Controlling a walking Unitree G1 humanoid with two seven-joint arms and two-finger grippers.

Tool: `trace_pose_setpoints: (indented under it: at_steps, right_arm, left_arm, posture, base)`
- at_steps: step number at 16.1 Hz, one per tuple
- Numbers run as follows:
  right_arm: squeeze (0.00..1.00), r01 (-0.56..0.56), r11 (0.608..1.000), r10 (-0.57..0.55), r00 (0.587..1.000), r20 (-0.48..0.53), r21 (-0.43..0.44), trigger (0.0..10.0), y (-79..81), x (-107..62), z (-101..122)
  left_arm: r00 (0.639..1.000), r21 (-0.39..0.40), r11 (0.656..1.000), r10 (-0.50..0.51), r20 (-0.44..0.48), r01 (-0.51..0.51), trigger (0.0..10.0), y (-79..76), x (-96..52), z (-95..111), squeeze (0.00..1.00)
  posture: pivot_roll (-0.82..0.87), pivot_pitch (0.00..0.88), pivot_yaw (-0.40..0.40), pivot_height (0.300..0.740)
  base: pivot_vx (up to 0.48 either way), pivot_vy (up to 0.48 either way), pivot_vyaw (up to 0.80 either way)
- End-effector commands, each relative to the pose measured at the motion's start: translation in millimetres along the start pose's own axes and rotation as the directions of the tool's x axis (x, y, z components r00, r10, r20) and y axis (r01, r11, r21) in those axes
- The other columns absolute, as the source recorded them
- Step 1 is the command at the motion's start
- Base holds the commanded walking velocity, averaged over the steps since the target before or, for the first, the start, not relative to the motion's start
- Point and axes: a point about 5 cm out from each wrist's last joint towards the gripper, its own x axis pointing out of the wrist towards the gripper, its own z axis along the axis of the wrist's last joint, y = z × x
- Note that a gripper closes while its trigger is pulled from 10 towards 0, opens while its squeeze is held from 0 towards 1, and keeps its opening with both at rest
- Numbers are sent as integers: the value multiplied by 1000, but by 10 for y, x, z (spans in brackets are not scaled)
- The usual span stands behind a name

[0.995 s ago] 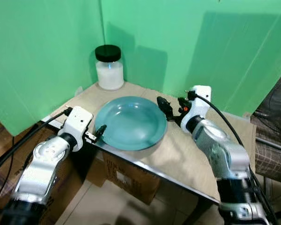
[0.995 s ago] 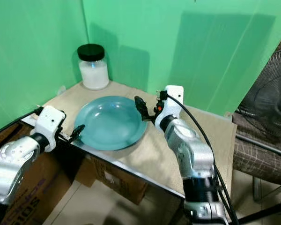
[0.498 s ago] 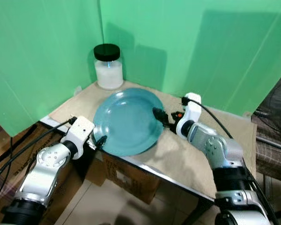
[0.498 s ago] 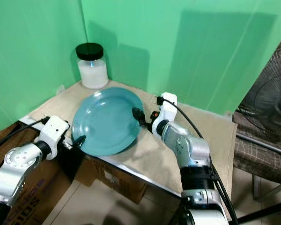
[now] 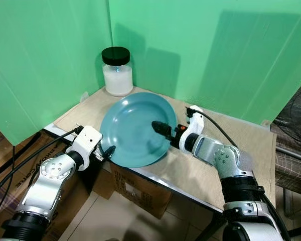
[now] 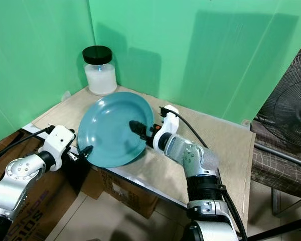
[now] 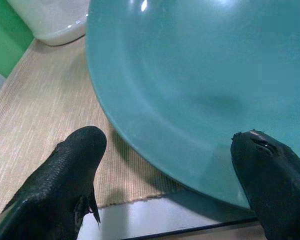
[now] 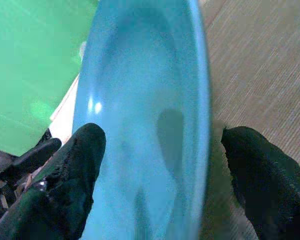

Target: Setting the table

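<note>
The teal plate (image 5: pixel 133 128) is tilted on the near-left corner of the table (image 5: pixel 226 150). Its right rim is straddled by the wide jaws of the right gripper (image 5: pixel 163 129); the left gripper (image 5: pixel 106 149), also wide, waits at the near rim. The plate is judged stiff, glossy, breakable: the rim should be pinched firmly.

Both eye views look forward and down from the robot's head onto the same table corner, sharing the tilted teal plate (image 5: pixel 135 128), the white jar (image 5: pixel 117 72) by the green backdrop and both silver arms, the right eye view also catching a fan at the right. The left wrist view looks from very near along the left gripper (image 7: pixel 170 175) over the plate's near rim and the woven mat (image 7: pixel 45 120). The right wrist view looks just as near along the right gripper (image 8: pixel 165 170), straddling the plate's right rim, the left gripper being visible beyond it
</note>
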Motion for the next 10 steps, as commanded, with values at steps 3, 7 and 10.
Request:
trace_pose_setpoints:
  at_steps: [3,7,10]
  right_arm:
    - [0,33,999,-33,999,-41,17,0,-50,-8,-27]
    - [0,48,997,-45,998,-53,53,0,-60,11,-74]
    - [0,31,998,-29,999,-40,49,0,-33,20,-80]
  left_arm:
    - [1000,12,1000,-15,-17,15,10000,-3,16,-25,0]
    - [1000,16,1000,-17,-16,17,10000,0,18,-26,0]
    - [1000,19,1000,-19,-18,19,10000,-2,12,-34,0]
  posture:
    - [-16,9,-10,740]
    - [-13,9,-10,740]
    - [-11,9,-12,740]
  base:
    - [0,0,0]
    - [0,0,0]
    - [0,0,0]
